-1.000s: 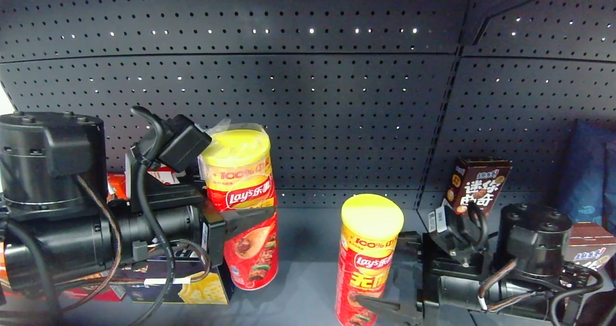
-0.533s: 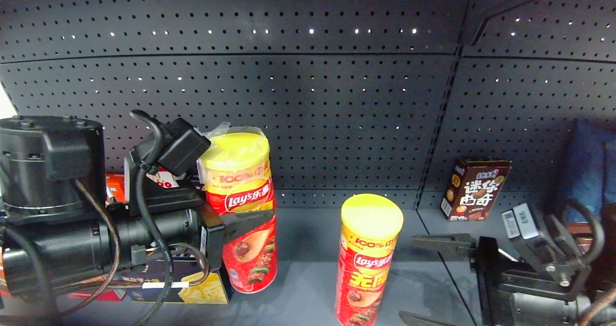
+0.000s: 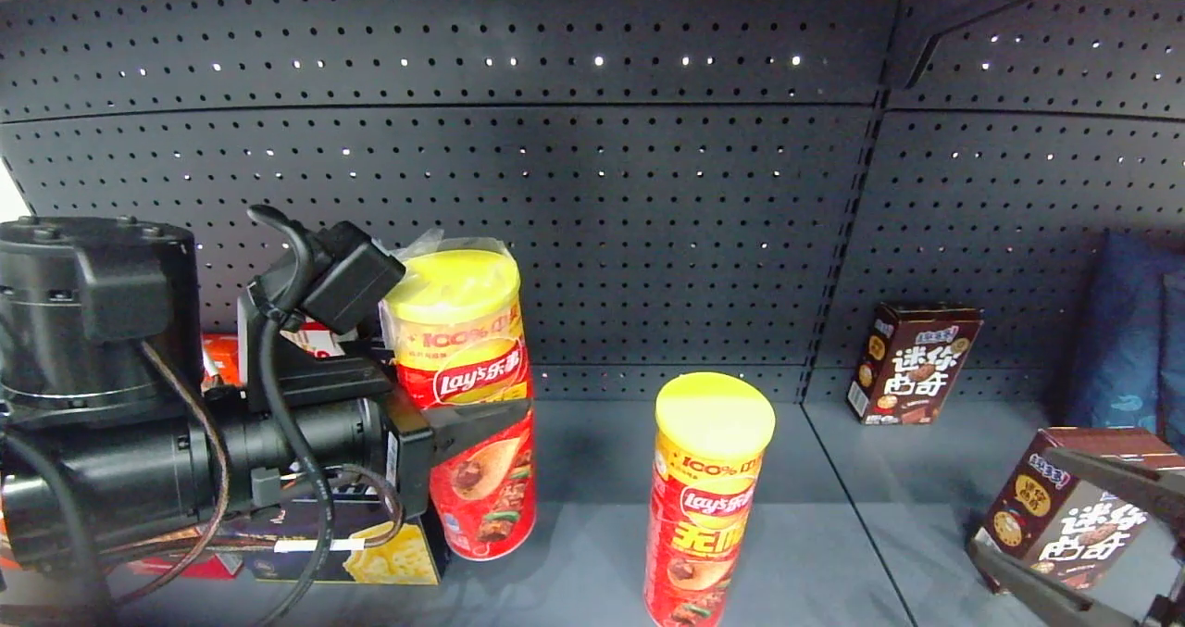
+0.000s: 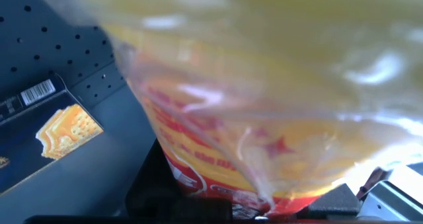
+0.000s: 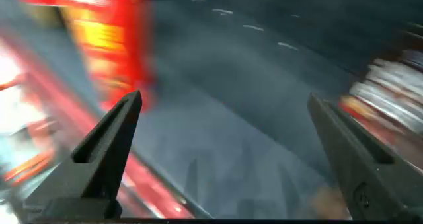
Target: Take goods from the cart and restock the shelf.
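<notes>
Now your left gripper (image 3: pixel 472 423) is clamped round the wrapped chip can (image 3: pixel 458 331), upright just left of the standing can (image 3: pixel 708 497) on the shelf (image 3: pixel 592 534). It's likely light, stiff, thin-walled; the film looks slippery, so hold mid-body gently. Right gripper (image 3: pixel 1014 502), right of that can, stands spread.

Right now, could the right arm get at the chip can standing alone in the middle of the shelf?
Probably yes. The right gripper is open at the right, with bare shelf between it and the lone chip can. The left gripper, holding a second can, is clear of that path.
</notes>
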`<state>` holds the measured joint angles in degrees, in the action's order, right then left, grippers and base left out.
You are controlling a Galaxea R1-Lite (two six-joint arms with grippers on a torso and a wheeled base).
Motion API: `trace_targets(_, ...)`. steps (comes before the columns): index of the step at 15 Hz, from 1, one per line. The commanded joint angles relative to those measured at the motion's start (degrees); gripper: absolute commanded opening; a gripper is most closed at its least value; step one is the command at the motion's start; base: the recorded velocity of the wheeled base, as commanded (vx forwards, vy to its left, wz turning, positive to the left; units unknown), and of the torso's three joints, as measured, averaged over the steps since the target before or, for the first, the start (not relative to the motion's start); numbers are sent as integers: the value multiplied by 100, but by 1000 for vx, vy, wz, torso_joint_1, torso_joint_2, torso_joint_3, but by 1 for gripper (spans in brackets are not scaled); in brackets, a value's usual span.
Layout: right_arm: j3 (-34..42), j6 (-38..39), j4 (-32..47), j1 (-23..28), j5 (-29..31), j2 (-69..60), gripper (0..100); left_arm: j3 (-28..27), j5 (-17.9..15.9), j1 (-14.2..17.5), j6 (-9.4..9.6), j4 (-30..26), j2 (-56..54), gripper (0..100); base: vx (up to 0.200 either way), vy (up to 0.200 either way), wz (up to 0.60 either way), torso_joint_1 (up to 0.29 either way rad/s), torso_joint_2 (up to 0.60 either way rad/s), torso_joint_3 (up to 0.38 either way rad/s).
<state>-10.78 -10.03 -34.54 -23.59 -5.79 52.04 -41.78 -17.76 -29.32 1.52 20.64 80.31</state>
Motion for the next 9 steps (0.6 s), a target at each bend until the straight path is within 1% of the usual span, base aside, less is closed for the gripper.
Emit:
trace_targets(1, 181, 1, 26, 1005, 52, -748, 100, -6, -8, -4, -3, 10, 11, 0, 0, 0, 0, 0, 0, 0)
trace_targets(2, 243, 10, 26, 1208, 52, -854, 100, -6, -8, -4, -3, 10, 11, 0, 0, 0, 0, 0, 0, 0)
trace_targets(3, 445, 19, 26, 1585, 69, -1161, 100, 3, -17, -4, -3, 10, 11, 0, 0, 0, 0, 0, 0, 0)
trace_targets(4, 788, 10, 35, 1884, 104, -1557, 100, 12, -17, -4, -3, 10, 11, 0, 0, 0, 0, 0, 0, 0)
trace_targets(5, 1078, 19, 184, 2104, 307, -2110, 100, 12, -26, -4, 6, 10, 11, 0, 0, 0, 0, 0, 0, 0)
trace_targets(6, 1007, 36, 826, 2201, 430, -2638, 100, 12, -34, -4, 6, 10, 11, 0, 0, 0, 0, 0, 0, 0)
trace_targets(7, 1007, 116, 1283, 2209, 447, -3024, 100, 3, -34, -4, 6, 10, 11, 0, 0, 0, 0, 0, 0, 0)
trace_targets(8, 1051, 116, 2109, 2297, 509, -4018, 100, -15, -43, -4, 6, 19, 11, 0, 0, 0, 0, 0, 0, 0)
trace_targets(9, 981, 116, 2707, 2456, 570, -4624, 100, -23, -43, -4, 6, 72, 20, 0, 0, 0, 0, 0, 0, 0)
